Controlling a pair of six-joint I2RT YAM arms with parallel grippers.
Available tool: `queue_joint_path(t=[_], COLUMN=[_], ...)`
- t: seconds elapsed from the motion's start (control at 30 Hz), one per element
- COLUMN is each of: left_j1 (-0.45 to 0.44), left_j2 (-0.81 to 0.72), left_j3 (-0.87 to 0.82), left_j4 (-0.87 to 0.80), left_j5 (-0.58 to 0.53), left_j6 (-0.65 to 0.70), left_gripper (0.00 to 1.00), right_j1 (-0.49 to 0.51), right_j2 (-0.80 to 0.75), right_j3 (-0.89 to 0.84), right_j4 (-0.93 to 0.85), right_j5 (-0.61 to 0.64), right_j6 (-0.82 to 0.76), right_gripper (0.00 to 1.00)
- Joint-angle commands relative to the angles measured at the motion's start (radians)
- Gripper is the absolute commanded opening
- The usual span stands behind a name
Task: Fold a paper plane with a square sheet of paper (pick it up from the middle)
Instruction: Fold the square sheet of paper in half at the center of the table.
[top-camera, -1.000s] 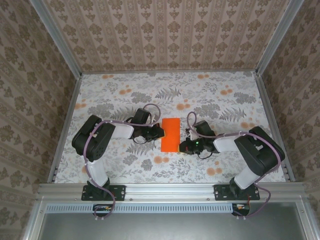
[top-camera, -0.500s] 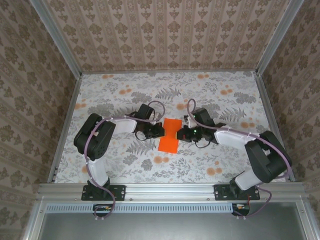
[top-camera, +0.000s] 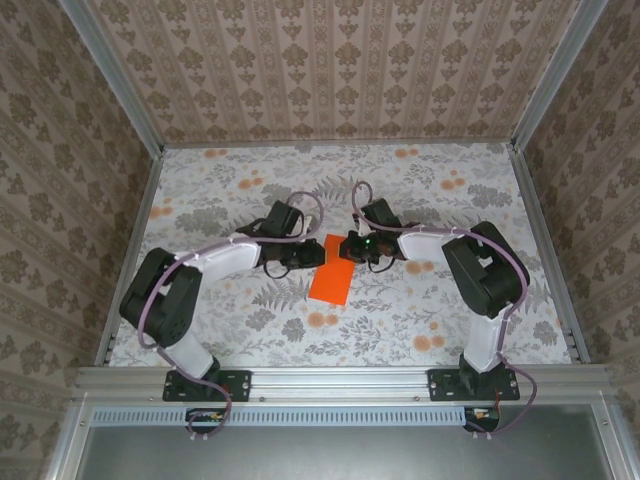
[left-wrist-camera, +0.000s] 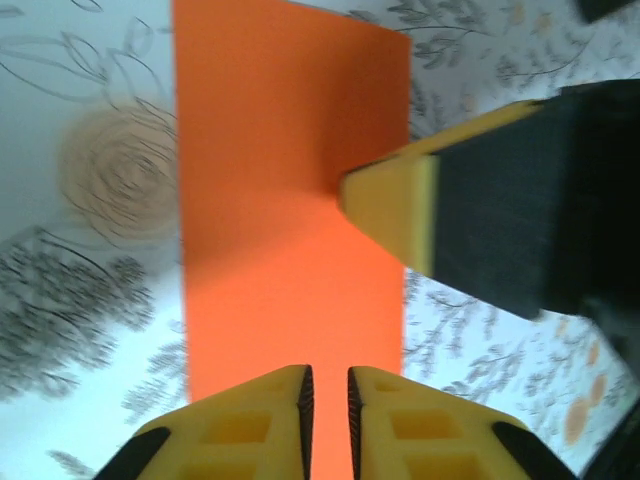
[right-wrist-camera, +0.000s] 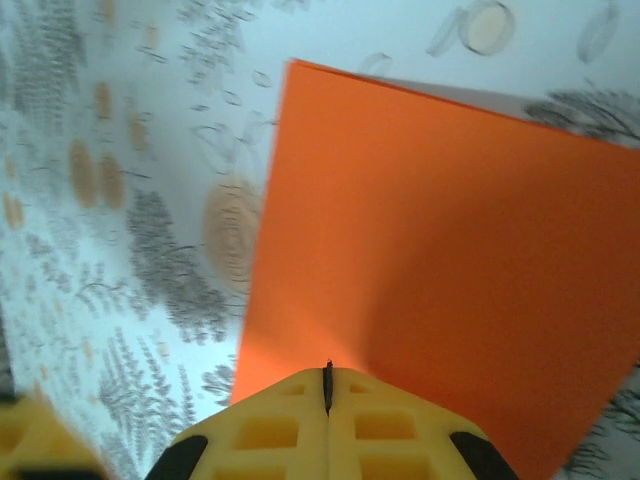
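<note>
While a second ago the orange sheet was lying as a straight, flat rectangle between the two arms, it is now sitting slanted on the bench, with its far end leaning towards the right arm and its near end towards the left arm. The right jaws have been travelling towards the far side and slightly inwards, while the left jaws have mostly been rising. Half a second back they were nipping its two long edges into a waist, and that waist is no longer showing. The right jaws are staying fully closed and appear to be pinching the sheet's right edge near its far corner. In the right wrist view the paper is lifting off the print, with a pale strip showing behind its far edge. The left jaws, closed until just now, are parting by a slim slit at the sheet's left edge, and whether they are touching the paper at all cannot be told. As a judgement, the left side is letting go to take a new grip on the sheet. The folding therefore seems to be at an early stage, with the sheet apparently halved once and no pointed nose forming yet. The bench is wearing a grey leaf print dotted with small orange flowers, not to be mistaken for the paper. Patterned beige walls are closing in three sides, and a metal rail is running along the near edge.
</note>
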Motion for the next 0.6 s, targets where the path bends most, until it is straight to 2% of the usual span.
queue_joint_path(t=[0.0,0.1,0.27,0.57], left_j1=[-0.075,-0.138,-0.208,-0.223], left_j2=[-0.033,-0.039,0.003,0.108], left_j3=[-0.078,-0.132,-0.159,-0.116], left_j4=[0.095,0.189,0.276,0.339], left_j5=[-0.057,-0.086,-0.116,-0.111], left_j6=[-0.164,-0.251,-0.329,-0.34], left_gripper=[0.21,0.2,0.12,0.05], right_j1=[0.006,-0.001,-0.017,-0.029], right_j2=[0.014,0.001,-0.088,-0.121], right_j3=[0.011,0.008,-0.067,-0.167], right_j4=[-0.061,-0.042,0.032,0.038], right_j5=[0.05,0.002,-0.117,-0.136], right_j6=[0.017,-0.006,-0.047,-0.08], right_gripper=[0.0,0.0,0.0,0.0])
